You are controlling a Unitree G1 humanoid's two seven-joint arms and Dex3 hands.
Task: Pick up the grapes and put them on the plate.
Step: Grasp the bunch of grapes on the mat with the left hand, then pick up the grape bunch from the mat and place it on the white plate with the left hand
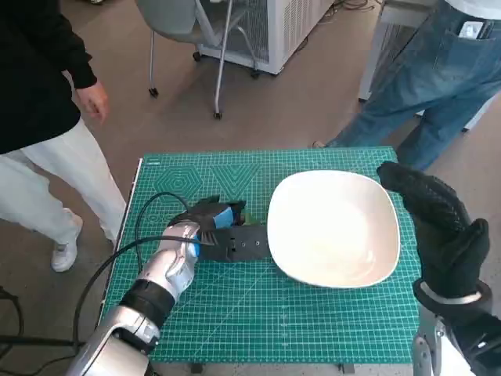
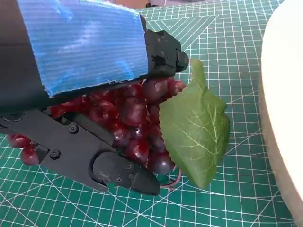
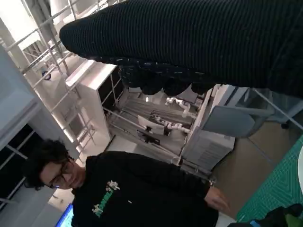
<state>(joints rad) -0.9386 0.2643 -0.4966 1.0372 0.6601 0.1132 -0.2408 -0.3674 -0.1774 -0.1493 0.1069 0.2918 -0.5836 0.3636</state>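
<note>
The left hand (image 2: 90, 94) lies over the grapes (image 2: 130, 118) on the green cutting mat (image 1: 235, 313), just beside the near-left edge of the white plate (image 1: 333, 227); in the left wrist view its black fingers (image 2: 109, 168) run under and along the dark red bunch while the blue-taped back covers it from above, though whether the hand is firmly closed on the fruit or merely cupped around it I cannot tell. A green leaf (image 2: 196, 130) sticks out of the bunch toward the plate. To do this step well, I judge the hand should gather the cluster as a whole rather than by a few berries, lift straight up until the hanging grapes clear the plate's raised rim, then carry it only the short way sideways and set it down near the middle of the plate – a sideways drag might nudge the plate or shed fruit. The right hand (image 1: 438, 227) is raised at the plate's far-right side, holding nothing, its gloved fingers extended together. The mat covers the small table; beyond it is brown floor, a grey chair (image 1: 184, 23) on castors, a white cabinet – and two people standing near.
</note>
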